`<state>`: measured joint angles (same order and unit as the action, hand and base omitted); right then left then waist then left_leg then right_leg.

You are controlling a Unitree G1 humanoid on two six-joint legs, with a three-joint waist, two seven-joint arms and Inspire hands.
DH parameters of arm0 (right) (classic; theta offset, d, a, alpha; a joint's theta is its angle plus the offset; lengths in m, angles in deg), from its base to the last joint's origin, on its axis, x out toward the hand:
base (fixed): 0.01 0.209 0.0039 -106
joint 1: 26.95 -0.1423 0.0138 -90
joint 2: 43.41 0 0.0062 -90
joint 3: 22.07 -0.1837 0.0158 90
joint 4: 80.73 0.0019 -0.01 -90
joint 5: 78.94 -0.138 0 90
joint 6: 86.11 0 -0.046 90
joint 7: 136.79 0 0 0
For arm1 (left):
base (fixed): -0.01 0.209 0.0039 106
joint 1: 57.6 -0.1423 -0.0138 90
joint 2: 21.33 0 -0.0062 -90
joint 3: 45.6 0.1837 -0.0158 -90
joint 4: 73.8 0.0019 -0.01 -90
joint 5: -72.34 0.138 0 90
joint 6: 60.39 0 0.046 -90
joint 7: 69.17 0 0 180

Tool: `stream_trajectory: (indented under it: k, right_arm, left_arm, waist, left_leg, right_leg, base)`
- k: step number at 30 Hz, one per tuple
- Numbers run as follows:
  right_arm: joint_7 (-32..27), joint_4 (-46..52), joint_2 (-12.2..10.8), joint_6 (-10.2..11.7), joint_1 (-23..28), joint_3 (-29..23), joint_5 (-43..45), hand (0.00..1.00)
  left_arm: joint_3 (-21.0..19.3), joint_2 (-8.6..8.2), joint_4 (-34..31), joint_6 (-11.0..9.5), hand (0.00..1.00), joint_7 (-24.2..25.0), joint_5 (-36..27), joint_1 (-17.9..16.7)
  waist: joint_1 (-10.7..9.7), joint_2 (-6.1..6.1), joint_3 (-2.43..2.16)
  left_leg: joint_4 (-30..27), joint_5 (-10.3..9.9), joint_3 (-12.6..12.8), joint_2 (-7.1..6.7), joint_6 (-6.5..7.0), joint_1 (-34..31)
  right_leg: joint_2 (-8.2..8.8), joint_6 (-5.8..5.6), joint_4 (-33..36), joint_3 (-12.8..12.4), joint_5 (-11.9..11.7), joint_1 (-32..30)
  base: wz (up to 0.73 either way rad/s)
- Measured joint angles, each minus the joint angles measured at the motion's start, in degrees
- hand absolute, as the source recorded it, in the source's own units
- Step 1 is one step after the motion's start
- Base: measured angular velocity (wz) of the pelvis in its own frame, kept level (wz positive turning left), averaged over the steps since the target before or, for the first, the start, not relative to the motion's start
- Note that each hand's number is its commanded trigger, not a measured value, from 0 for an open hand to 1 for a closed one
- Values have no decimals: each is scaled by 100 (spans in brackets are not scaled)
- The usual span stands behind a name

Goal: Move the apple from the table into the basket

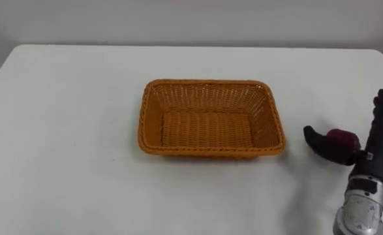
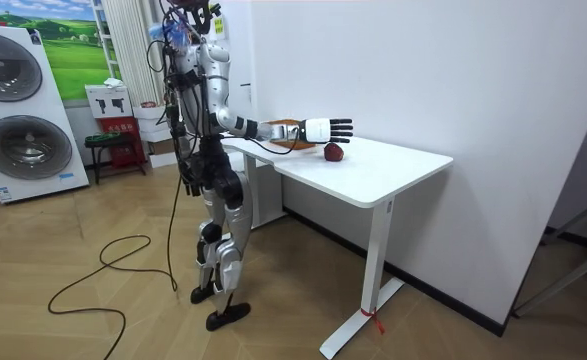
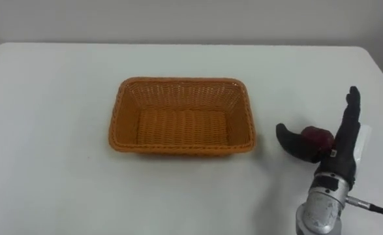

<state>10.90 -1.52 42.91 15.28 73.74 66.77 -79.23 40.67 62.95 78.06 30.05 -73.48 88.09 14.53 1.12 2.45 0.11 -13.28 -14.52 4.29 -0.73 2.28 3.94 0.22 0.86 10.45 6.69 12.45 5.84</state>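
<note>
Apple [image 1: 342, 138], dark red, sits on the white table [image 1: 61, 130] at the robot's right, just right of the basket [image 1: 142, 121] and outside it, a narrow strip of bare table between them. Right hand [image 1: 374, 153] comes in from lower right, set on edge around the apple: fingers straight and pointing away from the robot on the apple's far right side, thumb [image 1: 315, 140] spread wide on its left side, toward the basket. Apple is in the gap between thumb and fingers. Hand is spread, not clamped; can't tell if thumb or palm actually touches the fruit. Apple looks to rest on the tabletop, not lifted.

Basket is orange wicker, rectangular, near table centre, long side across the view, nothing inside.

Room view: robot stands upright at the long side of the table, facing across it toward the wall, right arm stretched out level over the tabletop, hand just above and beside the apple. Wall runs behind the table. Two washing machines [image 2: 23, 110] stand at the room view's left edge, well apart from the table. Wooden floor [image 2: 93, 330].
</note>
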Motion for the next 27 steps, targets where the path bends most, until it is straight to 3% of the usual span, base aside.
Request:
stream_trajectory:
  k: [4, 13, 21, 27]
  right_arm:
    - [187, -446, 0, -43, 1, -3, -6, 0]
    - [251, -469, 1, -75, 3, -5, -168, 0]
    - [520, -831, 133, -74, -29, -27, -351, 0]
    - [749, -1110, 179, -149, -298, -251, -548, 0]
  left_arm:
    - [0, 0, 5, 5, 0, 73, -1, 20]
    - [-5, 4, 3, 50, 0, 238, 12, 67]
    - [-9, 44, 3, 39, 0, 270, 6, 77]
    - [-61, 97, -1, 47, 0, 402, 10, 82]
  waist:
    - [19, -6, -3]
    - [30, -9, -19]
    - [-9, -21, -14]
    - [-22, 37, 8]
  left_leg:
    - [20, 0, -27, -2, 0, 62]
    - [30, 4, -33, -1, -6, 84]
    - [6, 5, -41, -2, -4, 77]
    - [20, 33, -39, -1, 18, 72]
  right_leg:
    - [2, -2, -74, 47, -19, 71]
    - [-3, 0, -75, 44, -25, 123]
    - [20, -7, -79, 116, -32, 171]
    - [46, -13, -67, 138, -36, 153]
  base:
    - [3]
    - [0]
    - [2]
    - [0]
